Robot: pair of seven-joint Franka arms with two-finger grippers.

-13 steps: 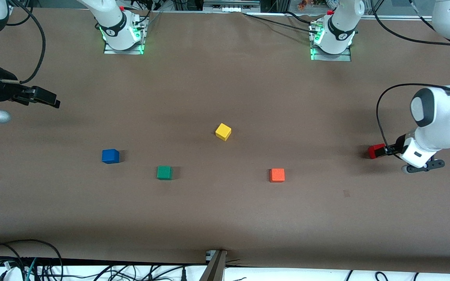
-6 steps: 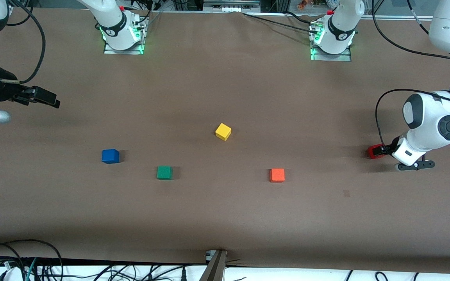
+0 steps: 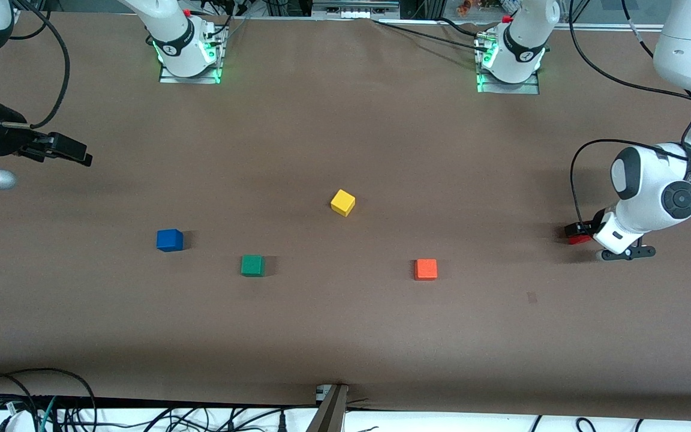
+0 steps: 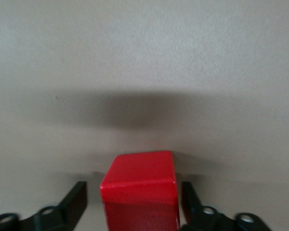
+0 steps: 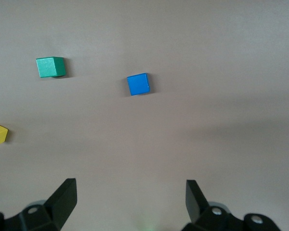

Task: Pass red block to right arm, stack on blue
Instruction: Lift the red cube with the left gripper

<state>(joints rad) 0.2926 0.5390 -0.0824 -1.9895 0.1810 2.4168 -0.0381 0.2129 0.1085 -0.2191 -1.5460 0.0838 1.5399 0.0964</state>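
Observation:
The red block (image 3: pixel 579 239) rests on the table at the left arm's end. It fills the low middle of the left wrist view (image 4: pixel 139 190). My left gripper (image 3: pixel 579 233) is down at it, open, with one finger on each side (image 4: pixel 133 204); a gap shows beside one finger. The blue cube (image 3: pixel 169 240) sits toward the right arm's end and also shows in the right wrist view (image 5: pixel 138 84). My right gripper (image 3: pixel 83 158) waits open and empty (image 5: pixel 130 199) in the air at the right arm's end of the table.
A green cube (image 3: pixel 252 265) lies beside the blue one, nearer the front camera. A yellow cube (image 3: pixel 342 202) sits mid-table and an orange cube (image 3: pixel 425 269) lies between it and the red block. Cables run along the table's front edge.
The left arm's wrist has swung toward the table's middle and its fingers have come down around the red block. The right arm has not moved.

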